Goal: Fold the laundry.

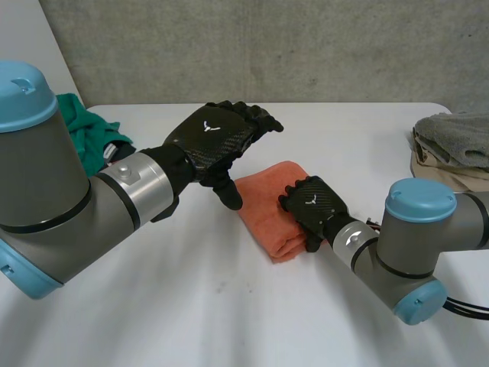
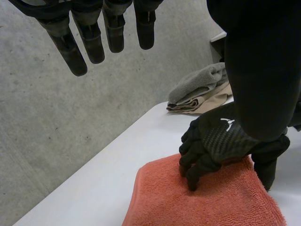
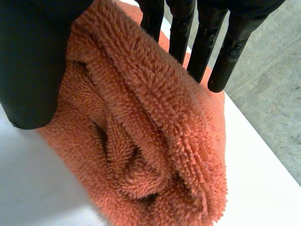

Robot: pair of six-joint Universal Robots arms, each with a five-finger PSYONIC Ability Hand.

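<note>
Orange towel (image 1: 263, 200) sits folded in the middle of the table (image 1: 191, 306). The right hand (image 1: 313, 202) has it clamped, fingers curled over the top and thumb down the side edge. Left hand (image 1: 214, 138) hovers just above, fingers loosely spread, holding nothing.

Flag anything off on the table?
The orange towel held by the right hand is folded, but its layers bunch unevenly at the end by the thumb. Green cloth lies crumpled beside the left arm. Nothing spilled.
</note>
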